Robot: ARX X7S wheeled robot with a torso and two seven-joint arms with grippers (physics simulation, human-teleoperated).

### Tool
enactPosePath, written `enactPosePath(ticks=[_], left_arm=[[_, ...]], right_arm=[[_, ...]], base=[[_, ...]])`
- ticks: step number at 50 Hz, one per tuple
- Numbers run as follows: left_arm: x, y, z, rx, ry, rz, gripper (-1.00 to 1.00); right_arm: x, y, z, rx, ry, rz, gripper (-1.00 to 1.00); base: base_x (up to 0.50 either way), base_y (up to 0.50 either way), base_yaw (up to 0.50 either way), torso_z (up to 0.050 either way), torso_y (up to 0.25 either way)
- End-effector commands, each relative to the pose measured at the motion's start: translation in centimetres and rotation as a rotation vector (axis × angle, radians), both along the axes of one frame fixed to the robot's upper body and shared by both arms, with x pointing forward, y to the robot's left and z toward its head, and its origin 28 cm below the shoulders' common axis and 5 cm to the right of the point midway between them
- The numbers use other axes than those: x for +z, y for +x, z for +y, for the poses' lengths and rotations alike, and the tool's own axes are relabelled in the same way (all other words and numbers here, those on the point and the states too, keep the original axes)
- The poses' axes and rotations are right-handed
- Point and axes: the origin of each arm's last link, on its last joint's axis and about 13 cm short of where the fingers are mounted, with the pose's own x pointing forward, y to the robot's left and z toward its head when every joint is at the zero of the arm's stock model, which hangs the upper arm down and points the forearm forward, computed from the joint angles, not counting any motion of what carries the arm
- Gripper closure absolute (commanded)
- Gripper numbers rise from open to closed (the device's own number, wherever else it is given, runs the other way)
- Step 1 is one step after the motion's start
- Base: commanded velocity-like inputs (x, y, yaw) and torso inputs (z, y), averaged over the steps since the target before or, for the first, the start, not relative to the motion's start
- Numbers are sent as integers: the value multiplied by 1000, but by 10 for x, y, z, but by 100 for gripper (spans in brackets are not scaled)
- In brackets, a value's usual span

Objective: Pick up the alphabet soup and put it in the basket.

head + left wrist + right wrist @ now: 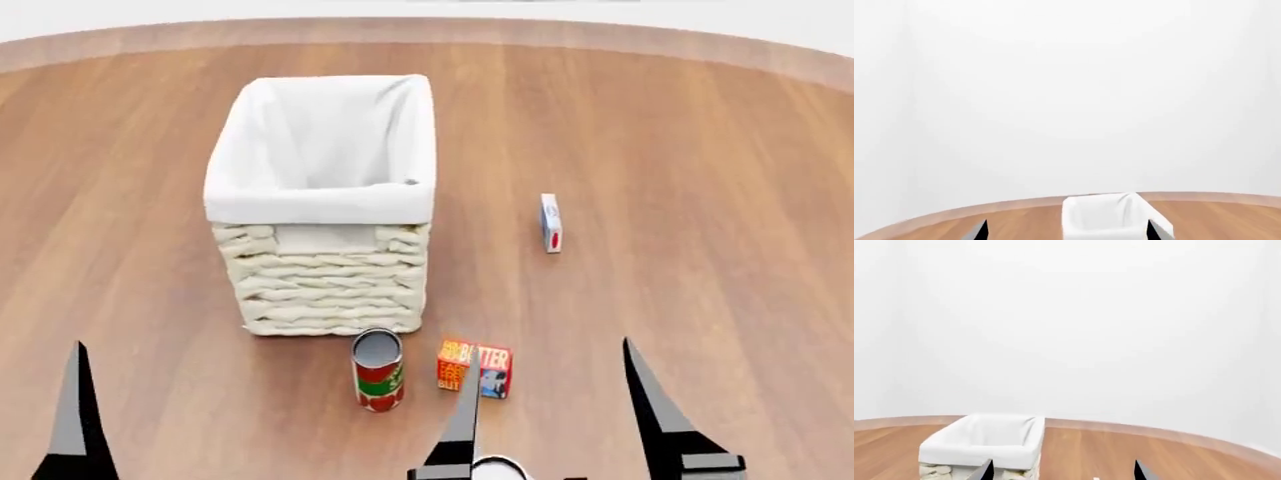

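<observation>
From my seat at the controls, the head camera looked down on a round wooden table (694,150) with the wicker basket (334,275) standing in the middle, its white cloth liner (320,200) folded over the rim. Just in front of the basket stood a slim red-and-green can (378,372) with a grey top, upright, close to the basket's front wall but apart from it. Beside that can sat a small orange box (454,364) and, touching it, a butter box (495,371). Farther off to the right a small white carton (550,222) stood alone.

The alphabet soup (497,467) showed only as a sliver of white lid at the very bottom edge of the head view, nearest the robot, low between the right gripper's fingers.

The right gripper (567,415) had its fingers spread wide, holding nothing I could see. Of the left gripper (1066,231) I saw both dark fingertips in its wrist view, set well apart, empty between them.
</observation>
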Motion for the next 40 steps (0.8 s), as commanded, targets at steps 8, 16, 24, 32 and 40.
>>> enactPosePath(ticks=[8,16,24,32,40], left_arm=[[6,-5,-1,-8,0,-19,-100],[6,-5,0,-6,-2,-17,-100],[6,-5,-1,-10,-2,-13,-100],[4,-4,-2,-14,-2,-4,-100],[6,-5,-2,-16,2,-6,-100]], right_arm=[[2,-1,0,5,13,-6,-100],[2,-1,0,7,15,-4,-100],[1,-2,0,15,33,-7,-100],[0,-2,0,19,33,8,-100],[0,-3,0,18,30,9,-100]], base=[[500,0,0,0,0],[500,0,0,0,0],[500,0,0,0,0],[72,164,0,0,2],[0,500,0,0,0]])
